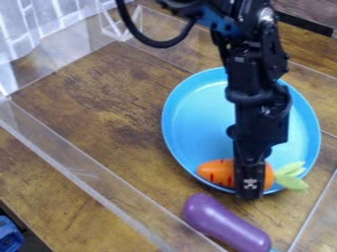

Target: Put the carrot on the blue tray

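The blue tray point(211, 113) lies on the wooden table, right of centre. The small orange carrot point(219, 172) with its light green top point(291, 178) rests across the tray's near rim. My gripper point(247, 183) comes straight down from the black arm and is shut on the carrot's middle, hiding part of it. The fingertips sit at the tray's front edge.
A glossy purple eggplant toy point(224, 224) lies just in front of the tray, close below the gripper. A clear plastic wall point(79, 167) runs along the table's left and front. The bare wooden table point(93, 98) stretches to the left of the tray.
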`<move>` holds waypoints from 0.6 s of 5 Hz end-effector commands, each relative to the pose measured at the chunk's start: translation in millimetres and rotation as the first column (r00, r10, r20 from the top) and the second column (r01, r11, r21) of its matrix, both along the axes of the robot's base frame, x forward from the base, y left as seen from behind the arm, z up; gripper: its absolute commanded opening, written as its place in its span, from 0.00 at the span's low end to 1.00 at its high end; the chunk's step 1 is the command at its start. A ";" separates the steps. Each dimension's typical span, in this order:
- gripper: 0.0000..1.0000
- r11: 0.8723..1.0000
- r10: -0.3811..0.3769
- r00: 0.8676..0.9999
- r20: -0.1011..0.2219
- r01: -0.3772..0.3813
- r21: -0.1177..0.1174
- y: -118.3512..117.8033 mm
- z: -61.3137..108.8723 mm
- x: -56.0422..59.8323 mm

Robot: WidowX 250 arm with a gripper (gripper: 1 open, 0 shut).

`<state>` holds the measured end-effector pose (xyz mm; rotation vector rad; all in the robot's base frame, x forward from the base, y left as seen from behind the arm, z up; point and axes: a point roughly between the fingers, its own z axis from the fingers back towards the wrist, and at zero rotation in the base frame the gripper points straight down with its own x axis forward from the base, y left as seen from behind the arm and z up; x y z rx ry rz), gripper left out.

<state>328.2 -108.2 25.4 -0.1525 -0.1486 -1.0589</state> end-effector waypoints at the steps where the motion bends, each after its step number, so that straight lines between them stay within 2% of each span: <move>1: 0.00 0.999 -0.037 0.998 -0.045 0.038 0.030 12.9 -12.3 -1.4; 2: 0.00 0.995 -0.089 0.995 -0.054 0.091 0.037 19.3 -8.8 1.1; 3: 0.00 0.994 -0.095 0.994 -0.062 0.098 0.040 16.2 -7.6 -0.1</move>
